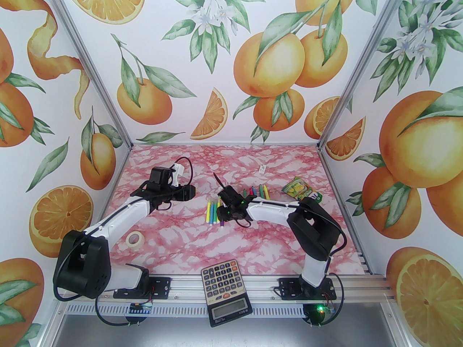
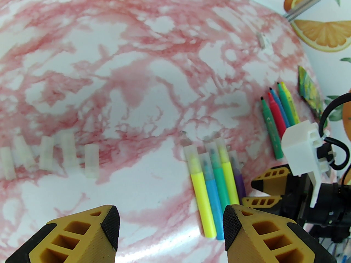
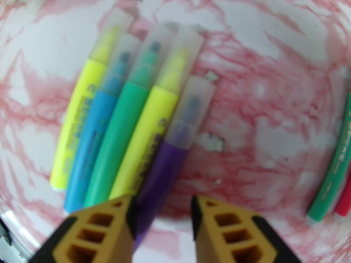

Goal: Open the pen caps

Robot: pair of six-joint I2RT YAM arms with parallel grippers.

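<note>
Five capped pens (image 3: 129,119) lie side by side: yellow, blue, green, yellow and purple. Each wears a frosted translucent pen cap (image 3: 192,111) on its far end. My right gripper (image 3: 163,204) hovers open over their near ends, and the purple barrel (image 3: 161,174) runs in beside its left finger. My left gripper (image 2: 171,229) is open with nothing between its fingers, low over the table to the left of the same capped pens (image 2: 216,185). Several loose caps (image 2: 92,160) lie in a row further left. Several uncapped pens (image 2: 277,119) lie to the right, tips bare.
A green-yellow snack pouch (image 1: 297,187) lies beyond the uncapped pens (image 1: 258,191). A roll of tape (image 1: 135,239) sits by the left arm. A calculator (image 1: 226,291) rests on the near rail. A small white tag (image 1: 262,168) lies toward the back.
</note>
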